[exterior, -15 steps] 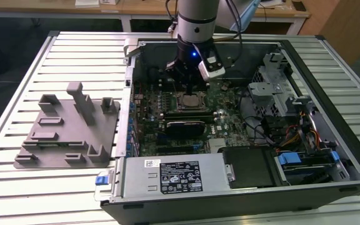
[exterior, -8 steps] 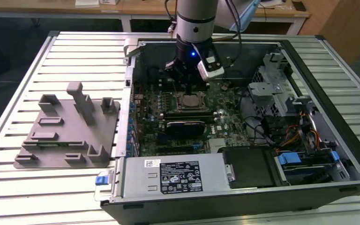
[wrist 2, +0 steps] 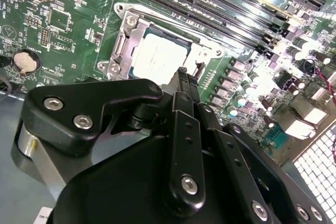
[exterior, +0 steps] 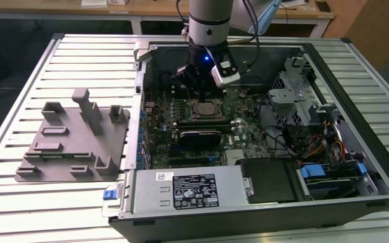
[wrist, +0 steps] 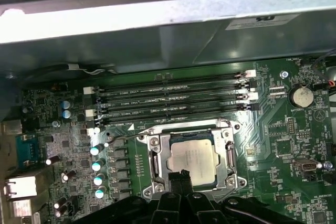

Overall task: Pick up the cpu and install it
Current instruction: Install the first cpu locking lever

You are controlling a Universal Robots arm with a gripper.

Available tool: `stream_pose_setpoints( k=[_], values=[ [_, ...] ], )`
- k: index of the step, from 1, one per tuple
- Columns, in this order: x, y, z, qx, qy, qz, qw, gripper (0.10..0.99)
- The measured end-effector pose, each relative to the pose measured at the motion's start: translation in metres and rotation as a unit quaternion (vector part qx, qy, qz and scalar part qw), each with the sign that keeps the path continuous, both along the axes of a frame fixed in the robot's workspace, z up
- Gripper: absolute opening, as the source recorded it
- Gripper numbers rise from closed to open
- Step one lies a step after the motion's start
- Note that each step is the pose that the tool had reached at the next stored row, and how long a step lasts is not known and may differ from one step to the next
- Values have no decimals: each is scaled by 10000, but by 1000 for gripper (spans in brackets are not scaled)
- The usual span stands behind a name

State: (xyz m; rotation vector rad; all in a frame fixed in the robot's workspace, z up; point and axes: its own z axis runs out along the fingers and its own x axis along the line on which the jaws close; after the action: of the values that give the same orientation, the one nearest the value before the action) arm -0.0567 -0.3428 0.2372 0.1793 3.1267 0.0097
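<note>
The cpu (wrist: 193, 157) lies in the motherboard socket (wrist: 157, 156) inside the computer case (exterior: 356, 96). The gripper (wrist: 181, 178) hangs just above the socket's edge, apparently apart from the cpu. The holder fixture (exterior: 73, 144) lies beside the case, on the exterior view's left.

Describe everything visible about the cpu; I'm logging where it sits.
The cpu, a small flat square chip with a silvery-white metal top, lies flat in the metal-framed socket on the green motherboard, beside the black memory slots. In the second wrist view it looks pale and shiny. The black gripper sits at its edge; contact cannot be judged.
</note>
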Motion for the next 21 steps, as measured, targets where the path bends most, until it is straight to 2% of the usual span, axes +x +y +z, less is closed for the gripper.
stream_pose_setpoints(
  k=[10,21],
  values=[
    [-86,0,0,0,0,0,10000,106],
    [-261,0,0,0,0,0,10000,106]
  ],
)
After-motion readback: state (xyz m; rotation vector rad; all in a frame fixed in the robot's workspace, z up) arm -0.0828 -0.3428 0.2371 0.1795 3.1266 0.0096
